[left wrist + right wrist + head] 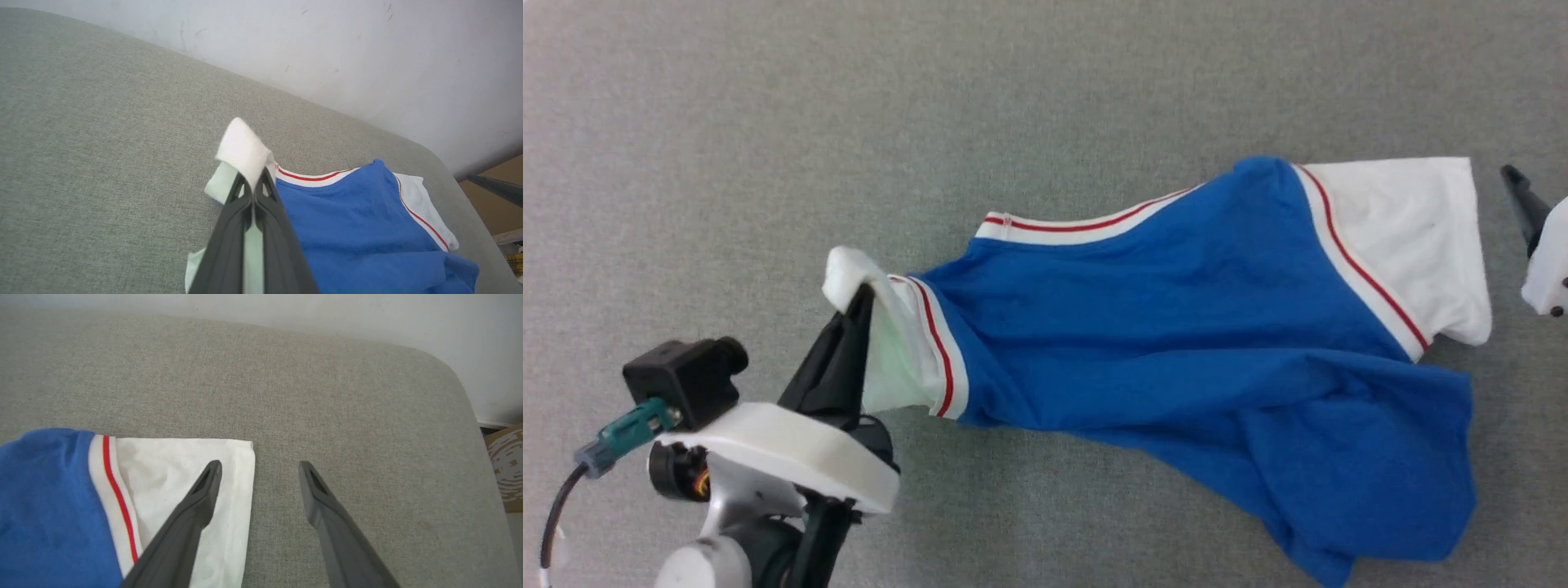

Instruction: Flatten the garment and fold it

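Fabric of grey-green covers the desk [768, 122], and its rounded corner sits near a white wall [367, 49]. The garment [1176, 327] lies stretched across the desk, its blue body rumpled. The left gripper [863, 296] is clamped on the left-side sleeve [890, 359], holding its edge raised. The right gripper [259, 464] has its fingers spread wide just beside the flat right-side sleeve [1405, 237].

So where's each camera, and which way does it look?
Head view: on the head, looking down at the shirt; left pincer lower left, right pincer far right.
Left wrist view: that wrist, facing along shut fingers pinching a white sleeve.
Right wrist view: that wrist, facing along open fingers beside the other sleeve.
Both wrist views share the shirt.
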### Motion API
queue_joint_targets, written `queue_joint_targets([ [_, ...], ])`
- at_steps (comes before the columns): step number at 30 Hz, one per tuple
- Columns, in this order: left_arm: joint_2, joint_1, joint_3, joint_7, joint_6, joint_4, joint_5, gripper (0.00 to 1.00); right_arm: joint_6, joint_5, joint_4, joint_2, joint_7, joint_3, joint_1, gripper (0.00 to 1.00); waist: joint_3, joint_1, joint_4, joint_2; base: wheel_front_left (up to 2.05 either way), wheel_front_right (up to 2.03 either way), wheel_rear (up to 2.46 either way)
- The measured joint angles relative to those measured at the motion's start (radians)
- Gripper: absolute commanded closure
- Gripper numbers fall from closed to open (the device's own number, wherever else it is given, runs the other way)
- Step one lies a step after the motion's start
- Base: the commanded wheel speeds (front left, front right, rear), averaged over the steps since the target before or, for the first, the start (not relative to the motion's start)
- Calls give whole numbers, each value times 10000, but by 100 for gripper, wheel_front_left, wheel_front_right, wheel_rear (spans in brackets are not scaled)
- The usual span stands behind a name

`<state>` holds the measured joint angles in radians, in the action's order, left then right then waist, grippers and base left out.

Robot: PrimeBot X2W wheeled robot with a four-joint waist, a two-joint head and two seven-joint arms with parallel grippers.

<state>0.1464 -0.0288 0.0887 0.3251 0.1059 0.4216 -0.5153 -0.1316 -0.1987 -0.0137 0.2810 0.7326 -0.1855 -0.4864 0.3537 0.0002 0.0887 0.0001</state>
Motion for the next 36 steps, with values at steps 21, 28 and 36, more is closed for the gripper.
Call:
queue_joint_targets([
  [21, -198, -584, 495, -86, -84, -217, 121, 100, 4, -295, -2153, -104, -326, -201, -919, 100, 1357, -2, 685, 0, 0, 0, 0],
  [28, -84, -1623, 523, -75, -163, -681, 291, 100, 2, -771, -2107, -571, -1616, -196, -932, 100, 704, -1, 504, 0, 0, 0, 0],
  [36, 550, -4655, 780, 430, -529, -2021, 1041, 100, 2, -1212, -1605, -828, -2650, 207, -1739, 100, -485, -3, 20, 0, 0, 0, 0],
])
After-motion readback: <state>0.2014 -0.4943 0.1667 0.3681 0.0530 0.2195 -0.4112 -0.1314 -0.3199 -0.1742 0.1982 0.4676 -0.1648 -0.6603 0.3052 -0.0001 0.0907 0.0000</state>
